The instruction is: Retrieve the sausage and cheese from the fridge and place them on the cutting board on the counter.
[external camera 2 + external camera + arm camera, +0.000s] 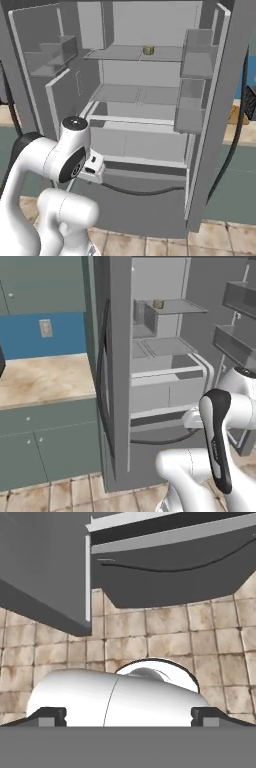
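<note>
Left base view
Fridge [150, 371]: both doors are open, grey shelves inside.
Cheese [158, 304]: small tan chunk on the top shelf, near the shelf's left end.
Counter [45, 381]: beige top at the left of the fridge, touching its side; grey-green cabinets below.
Wall: blue strip above the counter with a pale socket [46, 328].
Arm [220, 441]: white, with a dark joint, low at the right, in front of the open fridge.

Right base view
Fridge [145, 100]: seen from the front, left door [45, 85] and right door [210, 100] both swung out, each with bins.
Cheese [148, 49]: on the top shelf, about in the middle, standing alone.
Arm [60, 160]: bent low at the left, the wrist is in front of the bottom drawer.
Floor [150, 242]: tan tiles under the fridge.

Hand view
Gripper [128, 716]: two dark tips far apart at the bottom edge, so the pincer is wide open and holds nothing.
Floor [170, 632]: tan tiles fill the middle.
Fridge [165, 567]: its dark grey lower part is at the top, with an open door's edge at the left.
</note>
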